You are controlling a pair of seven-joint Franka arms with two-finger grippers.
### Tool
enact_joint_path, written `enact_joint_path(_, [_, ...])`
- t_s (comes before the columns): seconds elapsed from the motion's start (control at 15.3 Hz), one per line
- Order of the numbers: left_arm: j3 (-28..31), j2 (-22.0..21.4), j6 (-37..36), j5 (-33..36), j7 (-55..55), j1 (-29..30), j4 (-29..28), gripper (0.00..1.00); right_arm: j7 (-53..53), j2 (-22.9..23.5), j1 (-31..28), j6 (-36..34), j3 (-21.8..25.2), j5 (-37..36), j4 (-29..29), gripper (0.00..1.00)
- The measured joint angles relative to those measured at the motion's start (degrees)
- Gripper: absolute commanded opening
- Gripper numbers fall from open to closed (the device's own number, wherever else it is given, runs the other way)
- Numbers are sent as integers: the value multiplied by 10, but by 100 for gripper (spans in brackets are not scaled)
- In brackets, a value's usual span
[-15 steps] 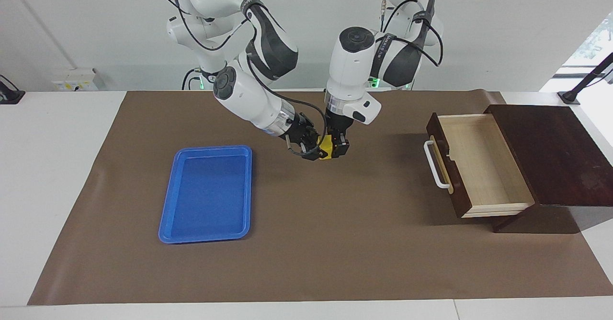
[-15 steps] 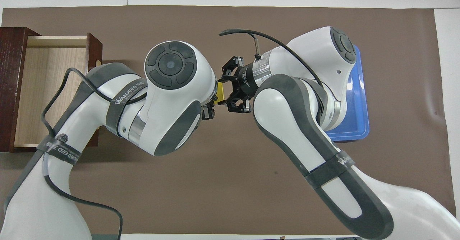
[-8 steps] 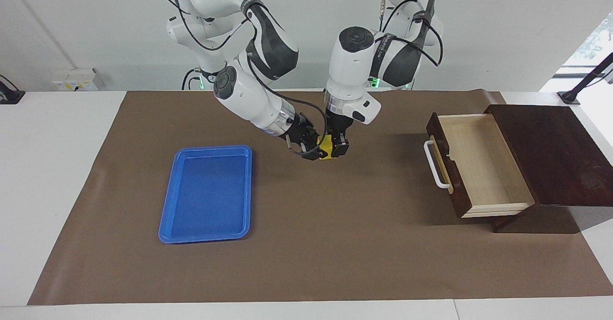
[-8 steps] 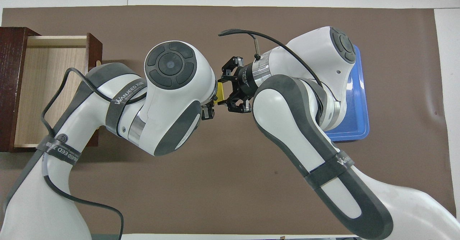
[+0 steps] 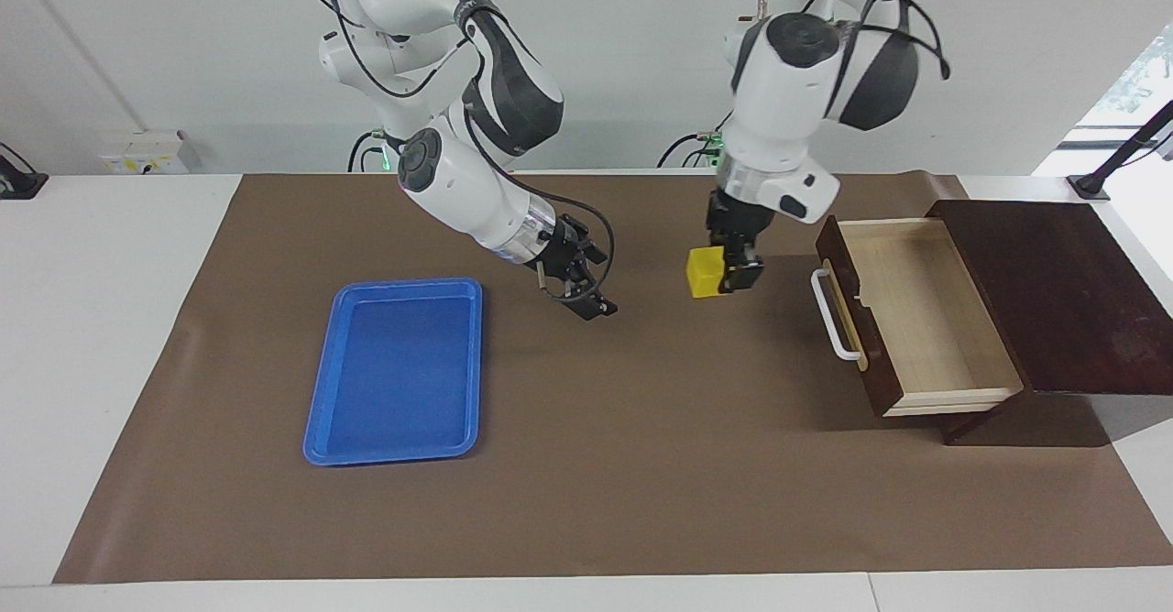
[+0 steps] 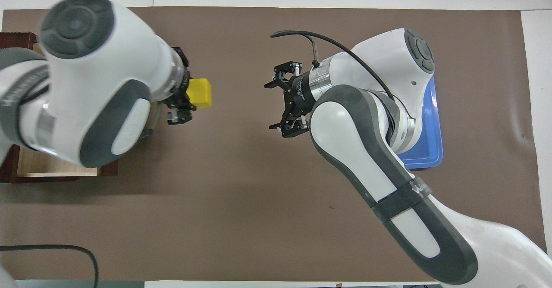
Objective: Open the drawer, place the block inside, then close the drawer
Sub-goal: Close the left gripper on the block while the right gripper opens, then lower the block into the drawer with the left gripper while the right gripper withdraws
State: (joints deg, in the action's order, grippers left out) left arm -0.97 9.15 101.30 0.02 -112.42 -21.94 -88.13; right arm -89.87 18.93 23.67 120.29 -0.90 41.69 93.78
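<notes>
My left gripper (image 5: 724, 273) is shut on the yellow block (image 5: 704, 272) and holds it in the air over the brown mat, just beside the drawer's front. The block also shows in the overhead view (image 6: 199, 93), with the left gripper (image 6: 183, 102) against it. The drawer (image 5: 916, 314) stands pulled open out of its dark wooden box (image 5: 1054, 300), its white handle (image 5: 832, 314) facing the table's middle and its pale inside bare. In the overhead view the left arm hides most of the drawer (image 6: 56, 169). My right gripper (image 5: 586, 296) is open and empty over the mat's middle; it also shows in the overhead view (image 6: 276, 107).
A flat blue tray (image 5: 396, 369) lies on the brown mat (image 5: 596, 465) toward the right arm's end, with nothing in it; the right arm covers part of the tray in the overhead view (image 6: 427, 141).
The right gripper has opened and let go of the block. The left gripper has carried the block away from it toward the open drawer and a little higher.
</notes>
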Motion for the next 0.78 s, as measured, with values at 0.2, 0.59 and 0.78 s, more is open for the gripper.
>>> enact_joint_path(0.2, [3, -24, -29, -1, 162, 107, -2, 0, 2, -2, -22, 0, 2, -2, -4, 100])
enact_joint_path(0.59, [4, -22, 57, -3, 350, 263, -94, 0, 150, -23, -107, -77, 4, -86, -11, 100])
enact_joint_path(0.78, [4, -26, 115, -3, 350, 283, -169, 0, 261, -36, -144, -149, 5, -132, -23, 100])
